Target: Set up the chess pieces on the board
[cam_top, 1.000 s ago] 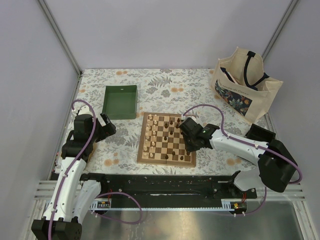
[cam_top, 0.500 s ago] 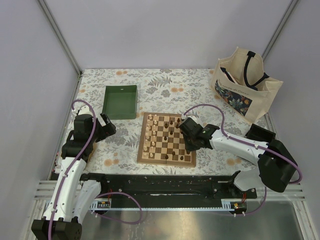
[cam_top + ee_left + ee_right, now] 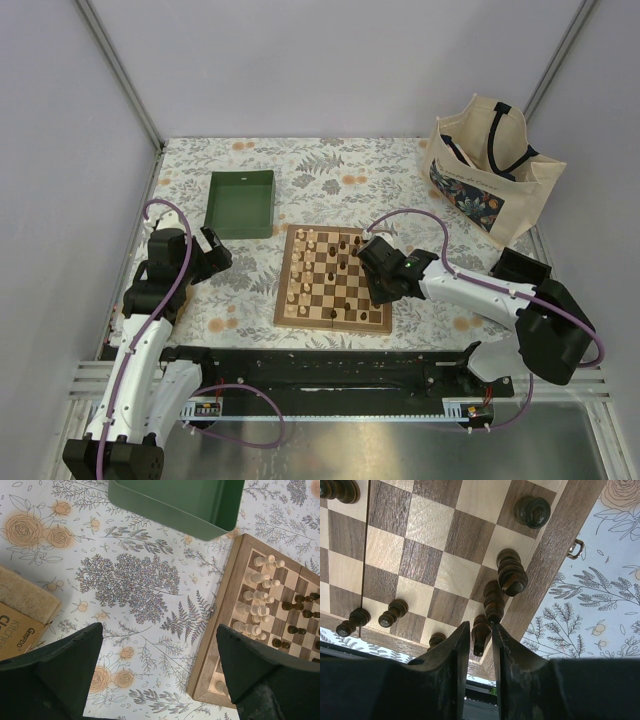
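Board (image 3: 315, 323) on floral tablecloth (image 3: 320, 165).

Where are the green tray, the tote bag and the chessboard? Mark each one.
green tray (image 3: 240, 205), top view, its bare floor.
tote bag (image 3: 478, 188), top view, its front panel.
chessboard (image 3: 552, 550), right wrist view, its tan border.

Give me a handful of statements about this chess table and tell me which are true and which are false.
1. The left gripper hangs open over the tablecloth with nothing in it. True.
2. The tote bag stands at the table's left side. False: it stands at the far right corner.
3. The right gripper is at the board edge among dark pieces. True.
4. The pale pieces crowd the board's right side. False: they stand toward its left side.
5. The green tray sits on the board. False: it lies on the tablecloth, apart from the board.
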Available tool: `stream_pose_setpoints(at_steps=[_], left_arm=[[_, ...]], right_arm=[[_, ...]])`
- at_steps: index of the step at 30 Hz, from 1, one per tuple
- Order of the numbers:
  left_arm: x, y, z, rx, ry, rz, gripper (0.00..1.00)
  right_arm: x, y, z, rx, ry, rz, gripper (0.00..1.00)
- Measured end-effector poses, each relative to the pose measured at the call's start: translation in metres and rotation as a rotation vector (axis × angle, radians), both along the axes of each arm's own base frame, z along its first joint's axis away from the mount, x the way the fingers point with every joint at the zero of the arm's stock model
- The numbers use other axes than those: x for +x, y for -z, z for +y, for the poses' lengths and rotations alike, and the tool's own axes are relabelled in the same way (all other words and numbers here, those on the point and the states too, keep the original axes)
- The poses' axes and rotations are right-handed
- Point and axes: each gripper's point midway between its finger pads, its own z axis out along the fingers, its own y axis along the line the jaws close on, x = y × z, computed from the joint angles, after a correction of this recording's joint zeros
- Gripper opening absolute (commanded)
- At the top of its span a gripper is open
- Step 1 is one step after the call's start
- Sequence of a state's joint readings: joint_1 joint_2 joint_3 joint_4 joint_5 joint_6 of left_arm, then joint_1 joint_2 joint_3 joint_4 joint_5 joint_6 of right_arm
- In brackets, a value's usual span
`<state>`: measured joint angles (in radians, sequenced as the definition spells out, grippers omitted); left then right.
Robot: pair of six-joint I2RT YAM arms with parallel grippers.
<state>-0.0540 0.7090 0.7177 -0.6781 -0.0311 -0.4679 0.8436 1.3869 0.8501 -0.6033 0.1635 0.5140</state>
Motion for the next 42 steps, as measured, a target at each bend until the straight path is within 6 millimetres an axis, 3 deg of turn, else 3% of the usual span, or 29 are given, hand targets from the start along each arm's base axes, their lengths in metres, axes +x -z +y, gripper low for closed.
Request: stream_pose_setpoints(at_steps=[8, 16, 23, 28, 32, 36, 42], left_arm=[[0.0, 0.0, 0.0, 0.0, 0.0, 0.0, 0.99], [0.0, 0.0, 0.0, 0.0, 0.0, 0.0, 0.99], [0.0, 0.0, 0.0, 0.0, 0.0, 0.0, 0.99], [0.0, 0.0, 0.0, 0.0, 0.0, 0.0, 0.99], [0.0, 0.0, 0.0, 0.0, 0.0, 0.0, 0.99], [0.0, 0.0, 0.0, 0.0, 0.0, 0.0, 0.99], [0.0, 0.0, 0.0, 0.0, 0.0, 0.0, 0.99]], right_arm=[[-0.002, -0.01, -0.005, 0.008, 0.003, -0.016, 0.39], [0.004, -0.041, -0.003, 0.049, 0.012, -0.08, 0.44], [0.024, -0.079, 0.012, 0.1, 0.008, -0.165, 0.47], [0.05, -0.094, 0.039, 0.105, -0.021, -0.192, 0.47], [0.062, -0.086, 0.059, 0.09, -0.047, -0.161, 0.47], [0.071, -0.065, 0.077, 0.068, -0.065, -0.103, 0.47], [0.077, -0.045, 0.088, 0.043, -0.073, -0.052, 0.48]])
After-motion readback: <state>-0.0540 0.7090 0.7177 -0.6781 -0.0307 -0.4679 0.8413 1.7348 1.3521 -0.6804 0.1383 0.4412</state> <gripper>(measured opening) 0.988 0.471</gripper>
